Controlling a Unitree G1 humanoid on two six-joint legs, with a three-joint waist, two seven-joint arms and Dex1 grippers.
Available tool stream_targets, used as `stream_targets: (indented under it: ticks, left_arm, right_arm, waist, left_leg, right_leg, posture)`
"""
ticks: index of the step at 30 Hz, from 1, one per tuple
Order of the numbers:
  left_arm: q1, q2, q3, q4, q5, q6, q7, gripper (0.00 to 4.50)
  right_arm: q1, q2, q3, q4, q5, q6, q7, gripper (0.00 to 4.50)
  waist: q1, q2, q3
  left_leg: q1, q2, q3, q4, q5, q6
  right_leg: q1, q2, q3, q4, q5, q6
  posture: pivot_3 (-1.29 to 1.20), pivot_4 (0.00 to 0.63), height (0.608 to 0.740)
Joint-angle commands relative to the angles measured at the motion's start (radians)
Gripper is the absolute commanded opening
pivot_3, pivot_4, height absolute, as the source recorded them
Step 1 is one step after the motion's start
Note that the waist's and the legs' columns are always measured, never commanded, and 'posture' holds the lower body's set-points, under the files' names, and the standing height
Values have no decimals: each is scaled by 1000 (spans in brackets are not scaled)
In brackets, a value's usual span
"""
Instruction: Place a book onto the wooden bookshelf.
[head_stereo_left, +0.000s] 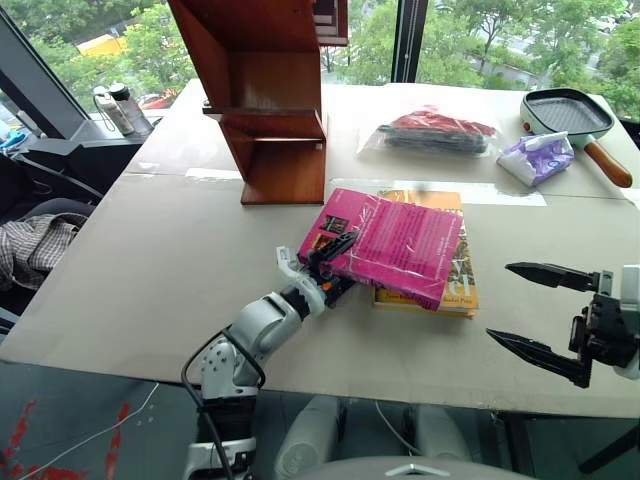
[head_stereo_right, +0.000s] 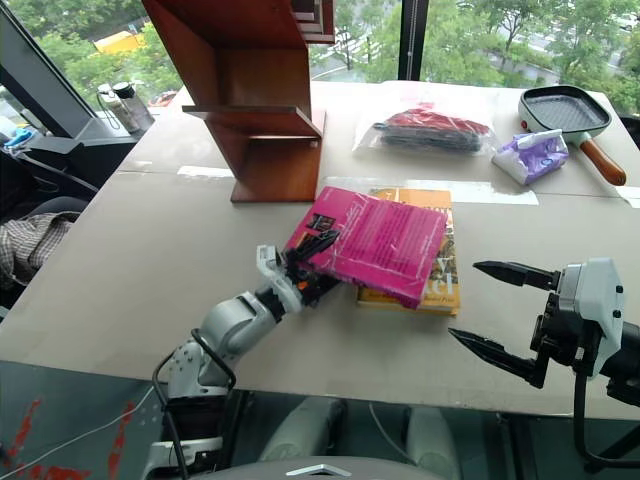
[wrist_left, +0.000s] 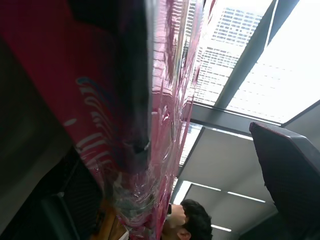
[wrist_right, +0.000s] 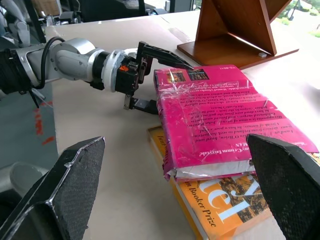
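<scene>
Your pink plastic-wrapped book (head_stereo_left: 392, 245) lies on top of the yellow-orange book (head_stereo_left: 455, 287), near the middle of the table (head_stereo_left: 150, 270), in front of the wooden bookshelf (head_stereo_left: 270, 110) and apart from its base. The pink one sits askew on the lower one, its near-left corner sticking out past the yellow cover and tilted up off the tabletop.

Your left gripper (head_stereo_left: 335, 262) is at that raised corner. Its jaws are spread wide with the corner between them: one black finger lies over the top of the cover, as you can see in the right wrist view (wrist_right: 167, 56), and the other sits low beneath the book's edge (wrist_right: 145, 105). In the left wrist view the wrapped cover (wrist_left: 165, 100) runs right alongside a finger. You cannot tell from these views whether either finger presses on the book; the jaws look open around it rather than clamped.

Your right gripper (head_stereo_left: 540, 310) hangs to the right of both books, well clear of them, jaws spread wide and holding nothing, pointing toward the stack.

Farther back on the table lie a bagged red and black bundle (head_stereo_left: 432, 131), a purple packet (head_stereo_left: 537, 156) and a grill pan (head_stereo_left: 568, 112).
</scene>
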Motion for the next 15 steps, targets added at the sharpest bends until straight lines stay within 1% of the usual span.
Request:
stream_targets:
  ticks: [1,3,4,6,7,9,10,11,12,13,15]
  left_arm:
    - [-24,-20,-22,97,95,0,-31,4500]
    - [-34,-30,-8,115,134,-4,-43,4500]
    - [-35,-36,0,115,133,1,-50,3990]
    - [-32,-42,10,103,146,8,-55,3423]
    - [-31,-47,16,97,156,4,-56,2904]
    - [-27,-57,31,86,165,-6,-53,2067]
    - [-23,-61,38,76,165,-7,-50,1351]
    - [-20,-61,45,70,166,-8,-50,1351]
    - [-17,-63,52,64,175,-11,-55,828]
    - [-14,-63,60,56,175,-11,-57,539]
    - [-13,-53,72,31,183,-4,-83,499]
  right_arm:
    - [21,11,-25,-30,-22,-39,-2,4484]
    - [33,17,-24,-37,-28,-47,-6,4484]
    - [36,19,-21,-39,-32,-51,-12,4500]
    - [40,24,-15,-41,-40,-57,-17,4500]
    - [43,26,-14,-39,-44,-61,-16,4500]
    - [43,26,-7,-35,-49,-65,-18,4500]
    - [40,25,1,-32,-51,-67,-20,4500]
    - [33,23,10,-31,-52,-64,-25,4500]
    - [26,21,19,-28,-54,-64,-27,4500]
    - [16,18,27,-27,-53,-59,-33,4500]
    - [-21,10,54,-17,-49,-49,-47,4500]
  waist:
    - [2,0,-1]
    - [6,3,-3]
    - [6,4,-5]
    - [6,6,-6]
    - [6,6,-7]
    - [6,7,-8]
    - [6,7,-8]
    - [6,7,-8]
    - [5,6,-7]
    - [4,6,-7]
    - [-1,6,-7]
  left_leg:
    - [0,0,0,0,0,0]
    - [1,-1,0,1,0,0]
    - [1,0,0,1,0,0]
    - [1,0,0,2,0,0]
    - [1,0,0,2,0,0]
    - [1,0,0,2,0,0]
    - [1,1,0,2,0,0]
    - [1,1,0,2,0,0]
    - [1,1,0,2,0,0]
    - [1,1,0,2,0,0]
    - [1,1,0,2,0,0]
  right_leg:
    - [0,0,0,0,0,0]
    - [1,0,0,0,0,1]
    - [2,0,0,0,1,1]
    - [2,1,0,0,1,1]
    - [2,1,0,0,1,1]
    - [2,1,0,0,1,1]
    - [2,1,0,0,1,1]
    - [2,1,0,0,1,1]
    - [2,1,0,0,1,2]
    - [2,1,0,0,1,2]
    - [2,1,0,0,1,2]
  posture:
    - [0,150,740]
    - [0,150,740]
    - [0,150,740]
    - [0,150,740]
    - [0,150,740]
    - [0,150,740]
    - [0,150,740]
    - [0,150,740]
    - [0,150,740]
    - [0,150,740]
    - [0,150,740]
